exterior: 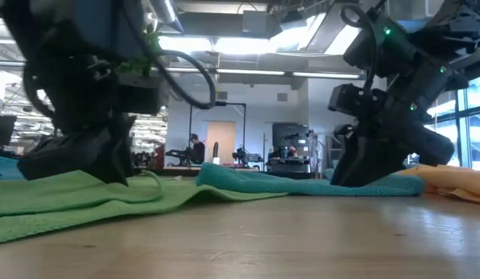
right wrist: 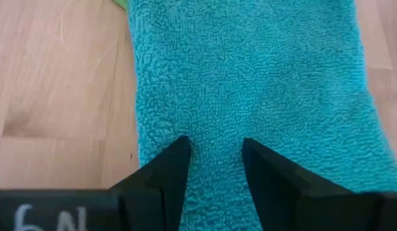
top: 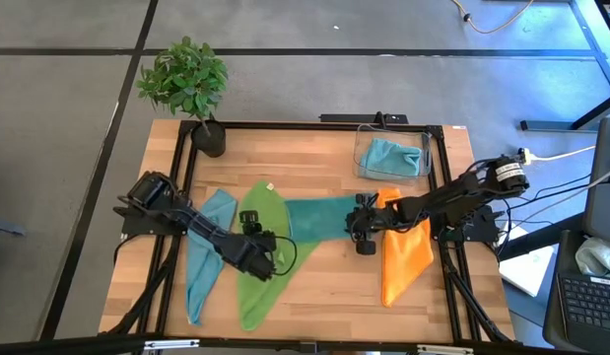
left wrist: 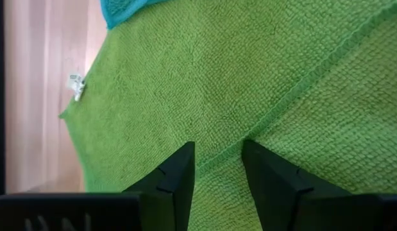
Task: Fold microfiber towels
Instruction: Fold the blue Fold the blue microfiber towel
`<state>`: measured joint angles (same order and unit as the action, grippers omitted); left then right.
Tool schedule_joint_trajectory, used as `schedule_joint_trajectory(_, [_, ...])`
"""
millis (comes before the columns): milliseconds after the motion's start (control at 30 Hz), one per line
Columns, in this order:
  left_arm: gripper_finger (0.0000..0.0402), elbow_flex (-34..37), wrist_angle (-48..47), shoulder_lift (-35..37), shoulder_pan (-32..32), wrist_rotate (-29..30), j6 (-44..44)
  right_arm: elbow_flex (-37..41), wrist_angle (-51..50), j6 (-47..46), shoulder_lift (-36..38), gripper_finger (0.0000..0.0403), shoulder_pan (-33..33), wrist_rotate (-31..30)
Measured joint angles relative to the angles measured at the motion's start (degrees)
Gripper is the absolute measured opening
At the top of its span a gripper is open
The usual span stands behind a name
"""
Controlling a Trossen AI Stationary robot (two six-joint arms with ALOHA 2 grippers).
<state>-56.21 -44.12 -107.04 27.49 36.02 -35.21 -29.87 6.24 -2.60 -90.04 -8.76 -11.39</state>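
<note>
The microfiber towels lay spread across the middle of the wooden table (top: 324, 276): a light blue one (top: 208, 251) at the left, the lime green towel (top: 260, 247) beside it, the teal towel (top: 322, 219) running right from the green, and the orange towel (top: 405, 258) at the right. A second light blue cloth (top: 391, 156) sat in the clear bin (top: 362, 163) at the far edge, right of centre, with a potted plant (top: 186, 84) at the far left corner.

I had the left gripper (top: 261, 258) down on the lime green towel, its fingers (left wrist: 176, 176) parted a little around a hemmed edge, pressing into the pile with nothing lifted. The right gripper (top: 364, 237) was down on the right end of the teal towel, near where the orange one began; its fingers (right wrist: 166, 170) stood a little apart on the cloth, not yet pinching it.

I judged these cloths light, limp and grippy, likely to drag and bunch on the wood rather than slide. The stitched hem or a corner looked like the best hold, since a pinch mid-cloth would only tent it. The teal overlapped the green, so lifting one might tug the other.
</note>
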Motion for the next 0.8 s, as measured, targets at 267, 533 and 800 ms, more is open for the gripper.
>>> schedule_joint_trajectory(267, [0.0130,0.07,-9.32,-0.07,1.98,-2.73,-6.83,1.10,0.69,1.37,-0.86,0.0152,0.75,-0.10])
schedule_joint_trajectory(533, [0.0130,0.31,-24.81,-0.35,5.14,-13.14,-17.83,1.19,0.62,6.41,-0.96,0.0152,2.09,-1.10])
schedule_joint_trajectory(800, [0.0127,0.24,-37.45,-0.37,7.12,-17.86,-29.41,1.11,-1.45,5.79,-0.88,0.0152,3.31,-1.24])
